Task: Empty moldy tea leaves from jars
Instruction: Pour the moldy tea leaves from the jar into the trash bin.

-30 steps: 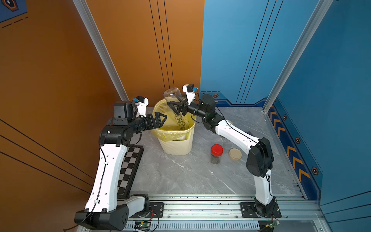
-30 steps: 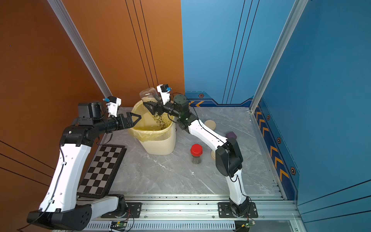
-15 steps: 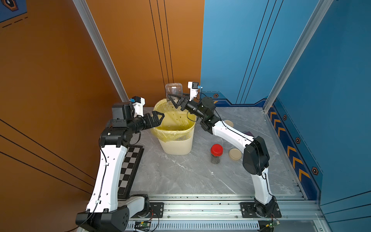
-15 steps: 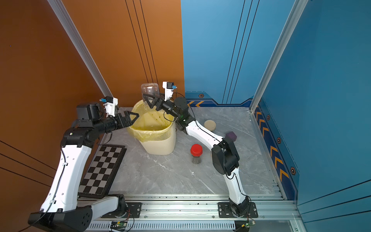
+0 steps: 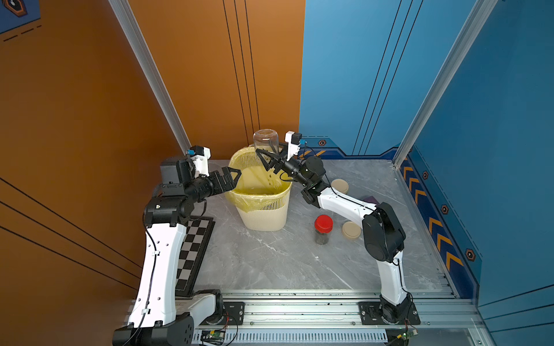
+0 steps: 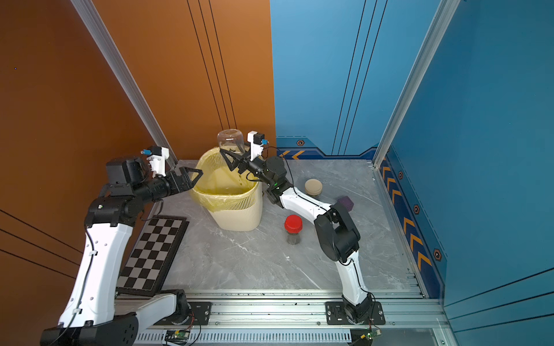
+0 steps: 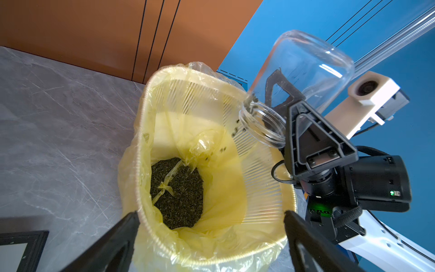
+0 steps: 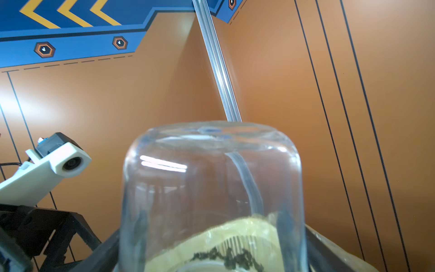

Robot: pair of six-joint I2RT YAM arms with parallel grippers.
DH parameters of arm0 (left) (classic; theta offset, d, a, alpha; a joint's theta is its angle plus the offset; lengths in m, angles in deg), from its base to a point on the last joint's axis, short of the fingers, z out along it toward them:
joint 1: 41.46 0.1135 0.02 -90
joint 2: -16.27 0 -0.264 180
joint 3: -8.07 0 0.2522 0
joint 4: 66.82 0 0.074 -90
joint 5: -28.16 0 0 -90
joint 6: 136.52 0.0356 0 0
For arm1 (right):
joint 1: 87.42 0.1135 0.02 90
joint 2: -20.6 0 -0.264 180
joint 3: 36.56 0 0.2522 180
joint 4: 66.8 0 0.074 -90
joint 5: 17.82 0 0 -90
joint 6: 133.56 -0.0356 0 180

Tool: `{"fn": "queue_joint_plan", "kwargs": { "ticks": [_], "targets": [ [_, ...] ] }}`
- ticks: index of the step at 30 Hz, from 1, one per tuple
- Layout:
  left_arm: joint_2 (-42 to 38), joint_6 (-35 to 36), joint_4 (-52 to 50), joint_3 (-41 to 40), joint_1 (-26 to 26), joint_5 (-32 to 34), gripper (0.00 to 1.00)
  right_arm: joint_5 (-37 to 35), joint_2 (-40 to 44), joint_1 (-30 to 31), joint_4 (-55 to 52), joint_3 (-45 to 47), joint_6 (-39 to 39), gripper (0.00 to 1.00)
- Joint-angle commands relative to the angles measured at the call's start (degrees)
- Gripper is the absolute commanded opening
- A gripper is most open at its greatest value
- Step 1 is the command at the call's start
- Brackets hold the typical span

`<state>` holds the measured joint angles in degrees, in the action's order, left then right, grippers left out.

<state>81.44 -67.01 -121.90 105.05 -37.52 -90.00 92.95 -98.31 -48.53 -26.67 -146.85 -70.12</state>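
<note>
An inverted jar [image 5: 265,140], clamped by the right gripper [image 5: 267,158], is held over the bin [image 5: 263,215] near the far edge of the bench [image 5: 269,260]. The jaws of the left gripper [image 5: 233,179] are spread wide and empty at the bin's rim. Tea leaves [image 7: 179,188] are heaped inside the bin.

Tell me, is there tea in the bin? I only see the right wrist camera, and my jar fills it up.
Observer: Yes. The left wrist view shows a dark heap of tea leaves at the bottom of the bin.
Operator: Any more jars to do?
Observer: A red-lidded jar stands closed beside the bin, with dark stuff inside.
Operator: Is my other hand busy?
Observer: No, the left gripper is open and empty near the bin's rim.
</note>
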Motion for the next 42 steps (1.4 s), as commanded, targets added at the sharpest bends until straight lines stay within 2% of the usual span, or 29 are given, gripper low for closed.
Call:
{"fn": "queue_joint_plan", "kwargs": {
  "ticks": [1, 2, 4, 7, 10, 14, 19, 25, 27, 33, 42],
  "targets": [
    [-0.12, -0.53, 0.72, -0.09, 0.49, -2.13, 0.98, -0.44, 3.92, -0.49, 10.24, -2.31, 0.78, 0.54],
    [-0.22, -0.50, 0.87, -0.08, 0.47, -2.44, 0.98, -1.01, 4.24, -0.25, 8.63, -2.62, 1.55, 0.54],
    [-0.68, -1.28, 3.04, -0.90, 0.51, -3.12, 0.98, 2.27, 3.43, 0.60, 3.36, -4.82, 4.16, 0.52],
    [-1.96, -3.39, 9.03, -3.19, -0.74, -5.21, 0.98, 1.24, 4.41, 0.67, 3.01, -2.31, 4.90, 0.53],
    [-3.96, -6.73, 16.23, -6.29, -3.81, -3.83, 0.98, 0.52, 4.79, 0.39, 2.38, -1.63, 5.03, 0.53],
    [-1.83, -11.56, 21.71, -5.63, -5.88, -8.74, 0.98, 1.42, 5.51, 0.55, -1.52, -2.54, 6.70, 0.52],
    [-1.74, -16.79, 37.88, -8.71, -8.41, -7.76, 0.98, 1.79, 7.85, 0.92, -8.06, -2.17, 10.19, 0.52],
    [3.84, -12.39, 38.63, -5.21, -8.78, -9.92, 0.98, 2.86, 11.74, 0.92, -15.88, -1.16, 13.67, 0.51],
    [5.85, -11.86, 38.61, -3.97, -8.78, -10.91, 0.98, 2.96, 12.68, 2.73, -19.46, -1.31, 15.65, 0.51],
    [9.16, -9.55, 38.66, -1.05, -10.42, -10.48, 0.98, 3.31, 13.49, 3.34, -26.45, -2.85, 19.04, 0.52],
    [13.33, -10.72, 39.89, 1.14, -12.11, -12.53, 0.99, 3.13, 14.35, 4.08, -28.05, -2.05, 20.77, 0.52]
  ]
}}
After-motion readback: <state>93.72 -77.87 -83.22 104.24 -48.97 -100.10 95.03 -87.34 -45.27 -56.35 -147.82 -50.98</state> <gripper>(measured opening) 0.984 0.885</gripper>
